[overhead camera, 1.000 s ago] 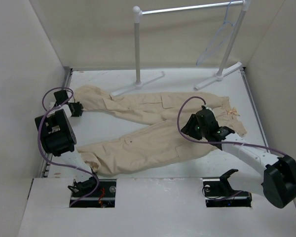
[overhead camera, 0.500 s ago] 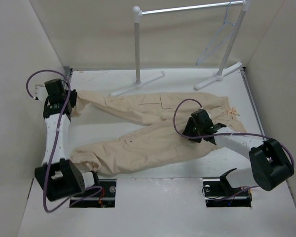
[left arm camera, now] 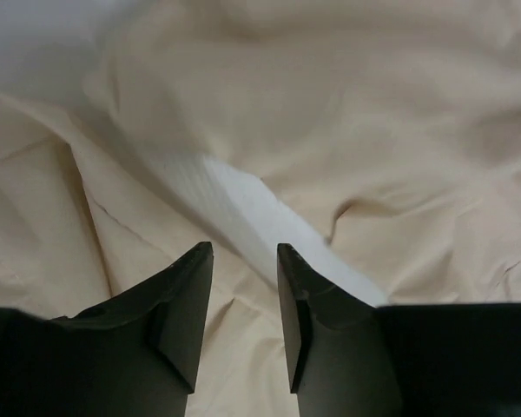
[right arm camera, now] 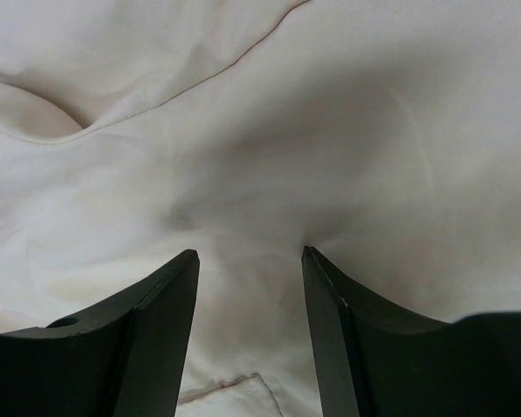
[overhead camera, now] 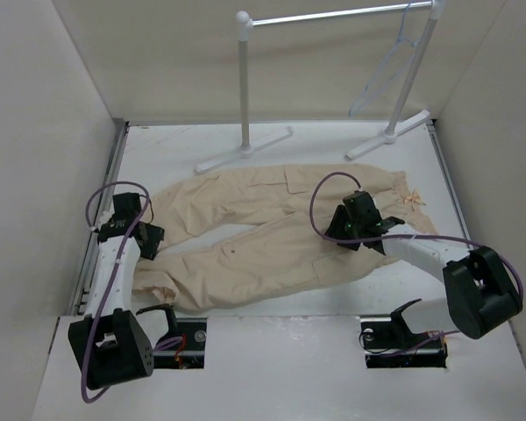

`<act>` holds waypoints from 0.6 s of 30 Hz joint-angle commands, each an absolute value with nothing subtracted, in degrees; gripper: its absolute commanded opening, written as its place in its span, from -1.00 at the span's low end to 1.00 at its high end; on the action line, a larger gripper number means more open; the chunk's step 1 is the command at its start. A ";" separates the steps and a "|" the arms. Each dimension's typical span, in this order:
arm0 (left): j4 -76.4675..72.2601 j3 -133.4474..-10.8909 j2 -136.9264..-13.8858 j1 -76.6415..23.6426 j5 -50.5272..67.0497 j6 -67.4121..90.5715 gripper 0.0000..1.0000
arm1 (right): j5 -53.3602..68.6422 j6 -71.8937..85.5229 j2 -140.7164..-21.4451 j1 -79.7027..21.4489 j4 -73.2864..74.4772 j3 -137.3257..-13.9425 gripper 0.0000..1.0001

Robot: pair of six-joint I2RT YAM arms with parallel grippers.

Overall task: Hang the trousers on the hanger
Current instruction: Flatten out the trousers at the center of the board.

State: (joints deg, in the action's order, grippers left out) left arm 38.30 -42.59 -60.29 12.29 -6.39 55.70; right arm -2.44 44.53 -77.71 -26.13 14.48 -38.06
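The beige trousers (overhead camera: 272, 254) lie flat on the table, waist to the right, both legs pointing left. My left gripper (overhead camera: 147, 241) is at the left end of the far leg, its jaws narrowly apart with cloth between them in the left wrist view (left arm camera: 243, 252); trouser cloth (left arm camera: 373, 104) fills that view. My right gripper (overhead camera: 344, 230) is low over the crotch area, jaws open, tips pressing into the cloth (right arm camera: 330, 104) in the right wrist view (right arm camera: 247, 254). The pale hanger (overhead camera: 381, 74) hangs from the rack's bar at the back right.
The white tubular rack (overhead camera: 244, 83) stands at the back with its feet (overhead camera: 245, 151) on the table just behind the trousers. White walls close in the left, right and back. A strip of bare table (left arm camera: 243, 204) shows between the two legs.
My left arm has swung back toward me, dragging the far leg's end down toward the near leg. My right gripper has stayed low on the crotch area.
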 commanded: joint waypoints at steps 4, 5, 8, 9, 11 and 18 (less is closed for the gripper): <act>37.97 -44.03 -56.09 7.78 -1.41 50.46 -0.09 | -1.76 42.98 -75.94 -25.79 12.48 -40.95 0.15; 37.88 -44.99 -54.86 8.65 -1.49 49.49 -0.02 | -1.76 42.98 -75.76 -25.79 12.65 -41.22 0.15; 37.97 -48.07 -53.35 15.22 -5.00 48.25 0.09 | -1.76 42.98 -75.41 -25.88 12.66 -41.48 0.15; 37.27 -48.77 -54.22 17.34 -6.05 48.60 0.13 | -1.67 42.98 -75.41 -25.88 12.40 -41.48 0.16; 33.94 -49.57 -58.69 20.95 -6.24 49.56 0.14 | -1.41 42.72 -75.67 -26.14 12.22 -41.66 0.14; 21.72 -58.87 -81.62 23.86 -1.24 47.91 0.22 | 0.79 41.49 -75.23 -30.18 11.51 -41.57 -0.64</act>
State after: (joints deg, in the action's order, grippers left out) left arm 27.88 -54.61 -75.57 23.66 -3.95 49.93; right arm -0.58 42.74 -76.90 -28.16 14.44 -39.53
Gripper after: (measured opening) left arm 0.604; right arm 0.199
